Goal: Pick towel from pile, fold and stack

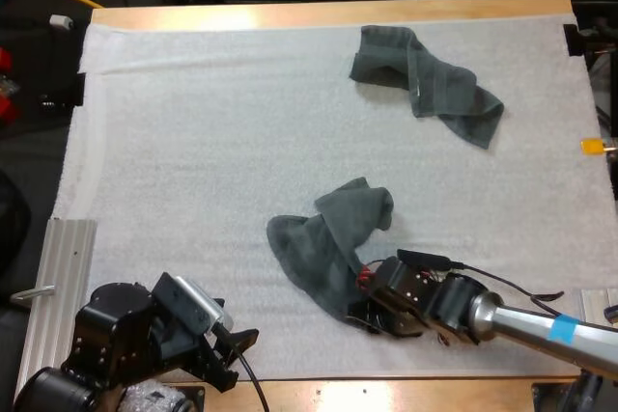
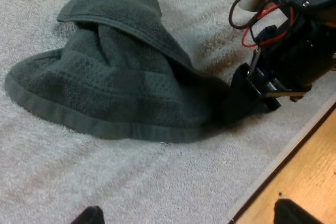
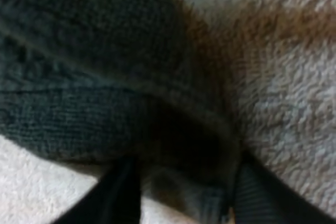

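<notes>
Two hands: the left hand (image 1: 237, 359), fingers apart and empty, sits at the counter's (image 1: 386, 395) near edge, likely ready for folding; the crumpled towel (image 1: 328, 238) on the mat (image 1: 193, 142) is pinched at its near corner by the right hand (image 1: 365, 308), presumably for lifting; a second towel (image 1: 425, 84) lies beyond.

Matt, nubbly cloth towel (image 1: 328, 238) on fuzzy mat (image 1: 193, 161) over smooth wooden table (image 1: 290, 14).
</notes>
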Tool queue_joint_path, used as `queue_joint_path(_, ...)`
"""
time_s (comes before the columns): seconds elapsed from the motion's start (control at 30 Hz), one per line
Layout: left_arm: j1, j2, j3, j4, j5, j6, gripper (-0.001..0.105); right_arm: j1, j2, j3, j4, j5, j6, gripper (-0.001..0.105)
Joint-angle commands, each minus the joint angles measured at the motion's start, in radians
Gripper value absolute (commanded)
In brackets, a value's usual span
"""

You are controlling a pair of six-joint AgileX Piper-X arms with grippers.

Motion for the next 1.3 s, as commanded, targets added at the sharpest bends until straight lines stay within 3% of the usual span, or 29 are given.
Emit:
queue_joint_path(0.0, -0.005, 0.001, -0.004, -0.002, 0.007, -0.007, 0.062, 0.002, 0.05, 0.011, -0.042, -0.03, 0.004, 0.025)
queue_joint_path(0.17, -0.005, 0.001, -0.004, -0.002, 0.007, -0.007, 0.062, 0.002, 0.046, 0.011, -0.04, -0.033, 0.004, 0.0)
queue_joint_path(0.37, -0.005, 0.001, -0.004, -0.002, 0.007, -0.007, 0.062, 0.002, -0.016, 0.009, 0.019, -0.009, -0.054, 0.0)
queue_joint_path(0.7, -0.005, 0.003, -0.004, -0.052, 0.007, 0.002, 0.062, 0.002, -0.208, 0.009, 0.447, 0.136, -0.191, 0.0)
queue_joint_path(0.9, -0.005, 0.003, -0.004, -0.091, 0.007, 0.002, 0.062, 0.002, -0.298, 0.009, 0.618, 0.173, -0.195, 0.0)
queue_joint_path(1.27, -0.108, 0.14, -0.004, -0.173, 0.007, 0.002, 0.062, 0.002, -0.365, 0.009, 0.683, 0.226, -0.195, 0.0)
